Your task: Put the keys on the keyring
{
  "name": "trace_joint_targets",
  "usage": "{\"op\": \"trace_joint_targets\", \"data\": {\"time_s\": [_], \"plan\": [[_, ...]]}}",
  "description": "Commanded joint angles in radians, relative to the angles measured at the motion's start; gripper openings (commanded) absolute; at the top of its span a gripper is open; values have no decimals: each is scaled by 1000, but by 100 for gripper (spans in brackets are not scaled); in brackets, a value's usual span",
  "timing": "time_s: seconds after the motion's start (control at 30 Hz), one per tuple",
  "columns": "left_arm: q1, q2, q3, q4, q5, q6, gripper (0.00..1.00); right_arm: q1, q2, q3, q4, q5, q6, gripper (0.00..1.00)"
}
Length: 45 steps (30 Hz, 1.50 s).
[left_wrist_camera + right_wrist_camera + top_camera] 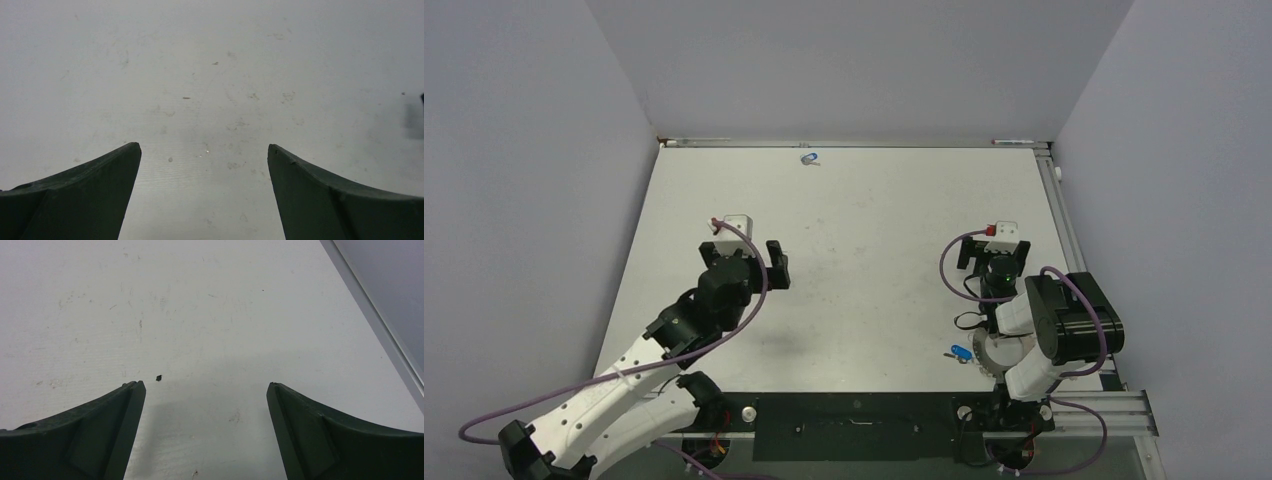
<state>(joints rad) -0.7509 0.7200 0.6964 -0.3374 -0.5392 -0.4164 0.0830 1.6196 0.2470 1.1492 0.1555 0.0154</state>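
Step in hand, as I read it: the opening reach, with nothing picked up yet.

Left pincer (pixel 744 255) (pixel 202 145) has its jaws wide and is empty. Its wrist view shows only bare, scuffed desk (pixel 874 220) between the fingers.

Right pincer (pixel 993 250) (pixel 205 383) is also wide and empty. Its wrist view shows bare desk and one dark speck (pixel 158 377) near the left finger.

Where the task's things are:
- **Far blue-headed key** (pixel 809 158): at the far edge of the desk, well apart from both pincers. It is ahead of the left pincer and off to its right. Something small and silvery is touching it, too small to identify.
- **Near blue-headed key** (pixel 961 353): at the near edge, just beside the right arm's folded links. It is behind the right pincer, on its base side, and in neither wrist view.
- **Keyring**: I can't pick it out for certain. There is a pale round shape (pixel 996 352) under the right arm next to the near key, and I cannot tell whether it is the hoop or part of the arm.

How to do the step well:
- Find the hoop before committing to a key.
- Send the left arm for the far key. It has an open line there.
- Come down with the jaws straddling the plastic head, not the blade, because the keys lie flat and thin and a late closure will skid them.
- The right arm has to unfold backwards for the near key, so watch that the elbow doesn't sweep it off the edge.
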Motion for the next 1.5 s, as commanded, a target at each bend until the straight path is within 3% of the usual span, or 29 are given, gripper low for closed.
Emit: {"op": "trace_joint_targets", "data": {"time_s": [0.0,0.1,0.23,0.47,0.53,0.7,0.97,1.1,1.47], "plan": [[4,-197,18,116,244,30,96,-8,-2,26,33,-29,18,98],[6,-152,60,66,286,98,96,-7,-2,26,33,-30,19,98],[17,89,247,-51,222,155,96,-8,-2,26,32,-29,18,98],[136,536,577,-37,289,219,98,-8,-1,26,31,-27,17,98],[202,667,720,-53,363,203,99,-8,-1,26,32,-28,17,98],[313,945,994,-59,467,182,93,-7,-1,26,32,-28,17,98],[399,1452,1599,-188,577,146,91,-8,0,26,31,-27,17,98],[432,1676,1848,-170,623,70,90,-6,0,26,32,-27,17,98],[552,1945,1897,238,729,-308,90,-6,1,28,28,-26,15,98]]}}
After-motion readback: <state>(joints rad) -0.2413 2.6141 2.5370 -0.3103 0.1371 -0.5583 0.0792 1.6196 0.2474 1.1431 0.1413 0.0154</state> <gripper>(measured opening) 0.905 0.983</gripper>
